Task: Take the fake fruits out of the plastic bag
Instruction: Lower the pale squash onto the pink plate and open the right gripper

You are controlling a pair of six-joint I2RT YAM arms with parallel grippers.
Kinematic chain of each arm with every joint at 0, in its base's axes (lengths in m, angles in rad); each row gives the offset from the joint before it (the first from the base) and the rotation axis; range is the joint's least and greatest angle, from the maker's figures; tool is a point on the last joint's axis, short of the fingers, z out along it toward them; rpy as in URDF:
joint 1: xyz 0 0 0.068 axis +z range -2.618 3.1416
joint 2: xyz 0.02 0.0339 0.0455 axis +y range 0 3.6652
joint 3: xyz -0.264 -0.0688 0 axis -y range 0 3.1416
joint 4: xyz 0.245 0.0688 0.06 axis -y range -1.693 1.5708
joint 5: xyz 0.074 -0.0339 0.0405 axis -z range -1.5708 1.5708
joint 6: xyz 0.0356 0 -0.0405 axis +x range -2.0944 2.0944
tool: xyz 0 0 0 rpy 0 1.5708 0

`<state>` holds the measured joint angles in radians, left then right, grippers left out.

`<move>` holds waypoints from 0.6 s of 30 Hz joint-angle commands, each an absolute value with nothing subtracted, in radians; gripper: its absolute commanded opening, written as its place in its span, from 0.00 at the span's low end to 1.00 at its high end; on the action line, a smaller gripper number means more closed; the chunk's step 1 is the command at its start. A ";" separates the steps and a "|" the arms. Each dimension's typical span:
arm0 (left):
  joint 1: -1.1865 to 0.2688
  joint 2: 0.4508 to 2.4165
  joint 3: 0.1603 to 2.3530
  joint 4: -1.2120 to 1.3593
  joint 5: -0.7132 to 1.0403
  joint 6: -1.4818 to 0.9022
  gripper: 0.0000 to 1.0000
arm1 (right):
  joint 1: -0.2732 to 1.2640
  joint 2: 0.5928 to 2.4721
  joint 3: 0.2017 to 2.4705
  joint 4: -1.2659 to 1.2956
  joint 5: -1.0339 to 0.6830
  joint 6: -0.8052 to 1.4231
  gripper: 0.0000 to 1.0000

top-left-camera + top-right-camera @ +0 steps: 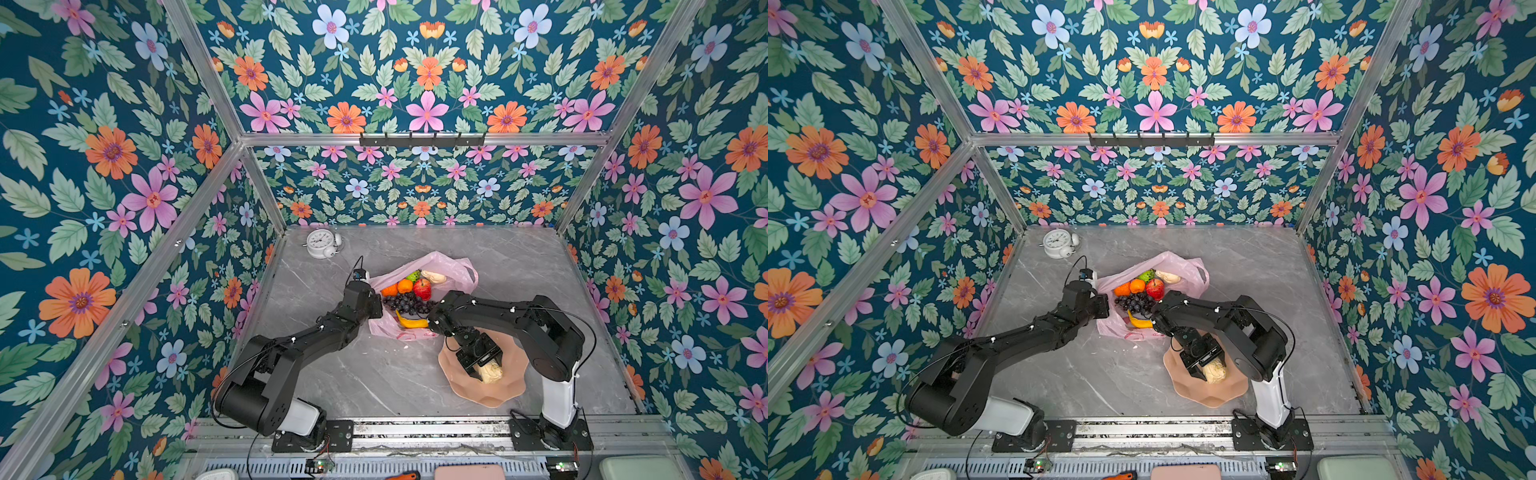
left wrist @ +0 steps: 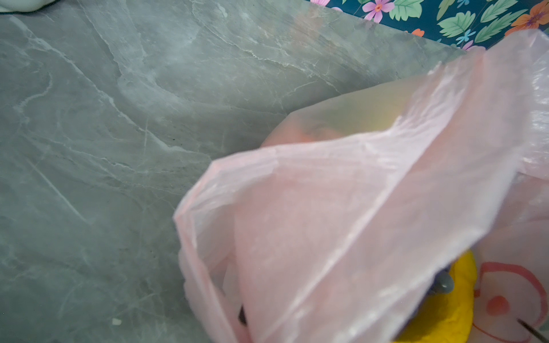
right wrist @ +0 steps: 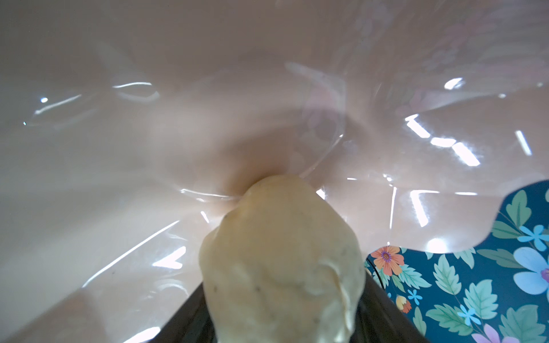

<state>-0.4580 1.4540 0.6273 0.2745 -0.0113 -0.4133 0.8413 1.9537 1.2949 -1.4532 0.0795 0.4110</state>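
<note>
Top view | left claw [image 1: 375,308] seemingly pinching plastic bag [image 1: 455,266]; right claw [image 1: 485,369] clamps cream lump [image 1: 493,373]

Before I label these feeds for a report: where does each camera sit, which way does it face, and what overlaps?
Top views: high above the arms' bases, looking down on the table; left arm and right arm show.
Left wrist: on the left arm, facing the plastic bag and banana closely; film hides its jaws.
Right wrist: on the right arm, looking into the bowl; cream piece between its dark jaws.
Shared: both top views also show plastic bag, bowl, cream piece.
</note>
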 commanded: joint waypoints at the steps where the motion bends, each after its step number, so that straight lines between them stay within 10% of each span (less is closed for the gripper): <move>1: -0.457 1.451 0.634 0.279 -0.015 -0.400 0.00 | 0.844 1.943 1.301 -1.491 0.087 0.412 0.66; 18: -0.457 1.450 0.634 0.279 -0.014 -0.399 0.00 | 0.843 1.937 1.314 -1.499 0.116 0.420 0.80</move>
